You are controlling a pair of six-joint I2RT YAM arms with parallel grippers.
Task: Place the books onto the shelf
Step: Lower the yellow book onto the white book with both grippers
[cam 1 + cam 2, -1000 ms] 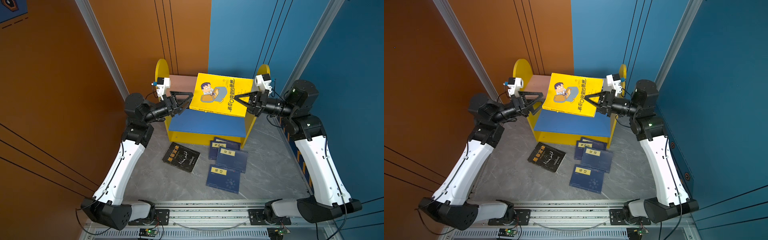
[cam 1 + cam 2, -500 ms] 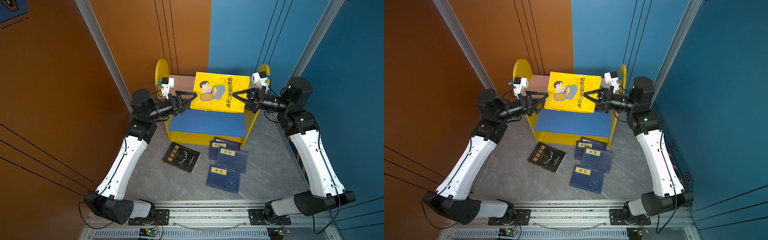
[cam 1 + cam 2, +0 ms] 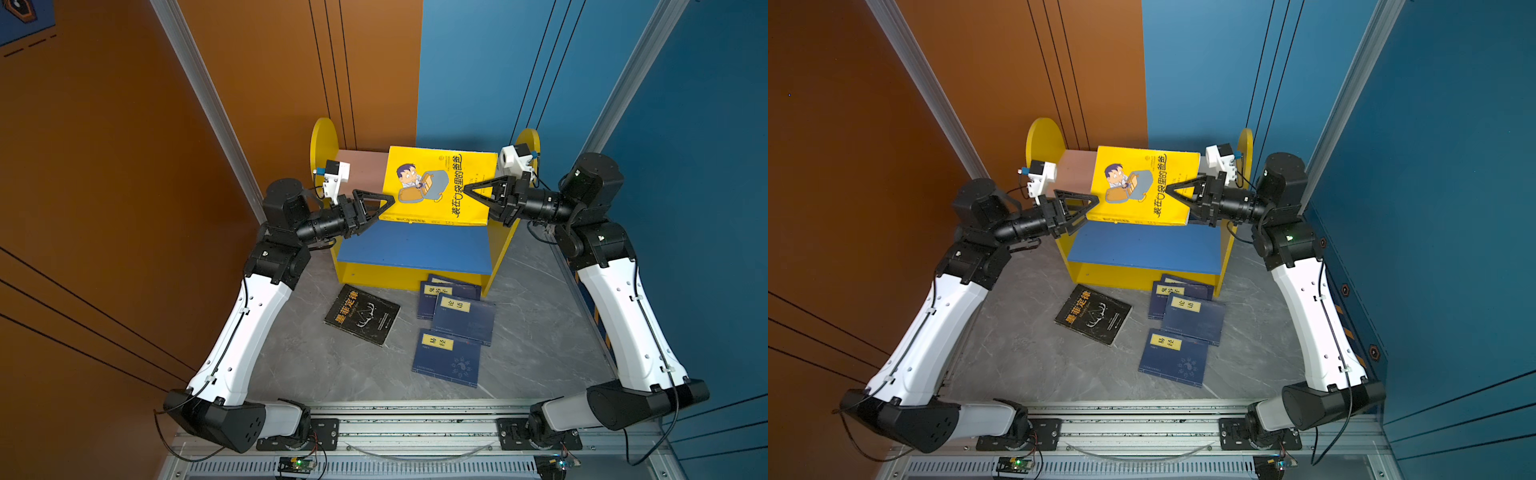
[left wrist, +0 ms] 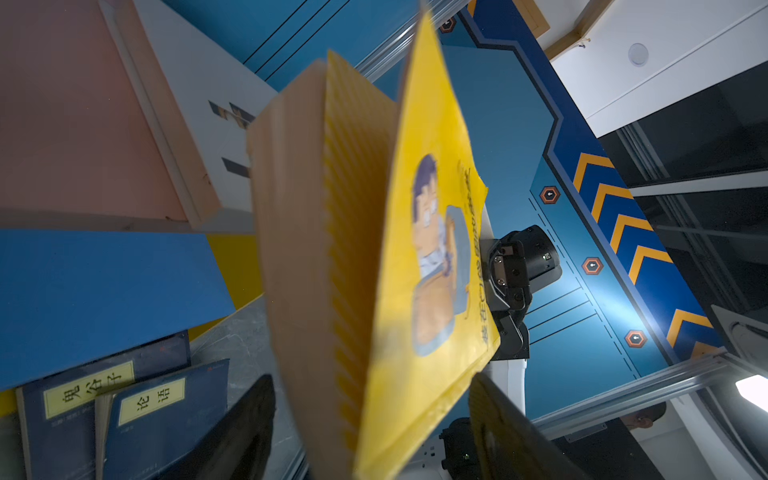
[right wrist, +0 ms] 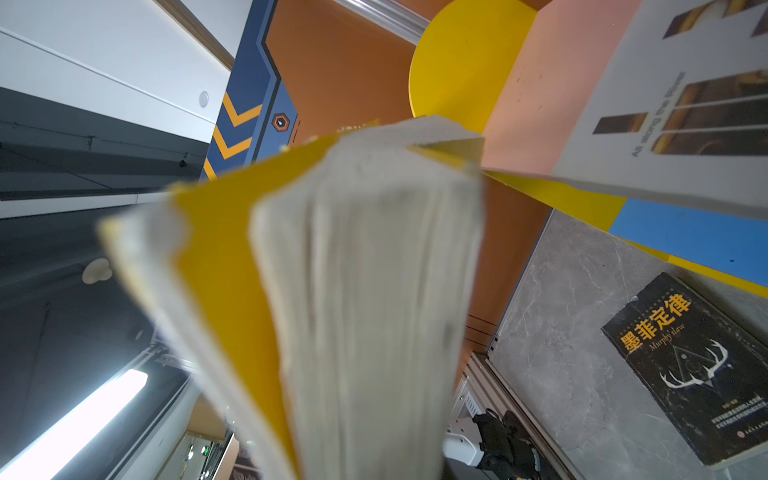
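My right gripper [image 3: 465, 193] is shut on the right edge of the yellow book with the cartoon man [image 3: 440, 187], holding it in the air over the shelf [image 3: 415, 245]. The shelf has a pink upper board [image 3: 357, 166]. My left gripper [image 3: 386, 208] is open, its fingers either side of the yellow book's [image 4: 424, 257] left edge with gaps. A white book with dark bars [image 5: 681, 104] lies on the pink board, hidden under the yellow one in both top views. On the floor lie a black book [image 3: 361, 313] and four navy books [image 3: 463, 318].
The shelf's yellow round-topped side panels [image 3: 322, 141] stand close to both wrists. The shelf backs onto an orange wall [image 3: 249, 83] and a blue wall [image 3: 478, 62]. A grey marble floor [image 3: 311, 365] runs forward to a metal rail [image 3: 415, 432].
The right gripper has turned the yellow book from skewed to square with the shelf, a little further back. The left gripper has closed in on its left edge, still open.
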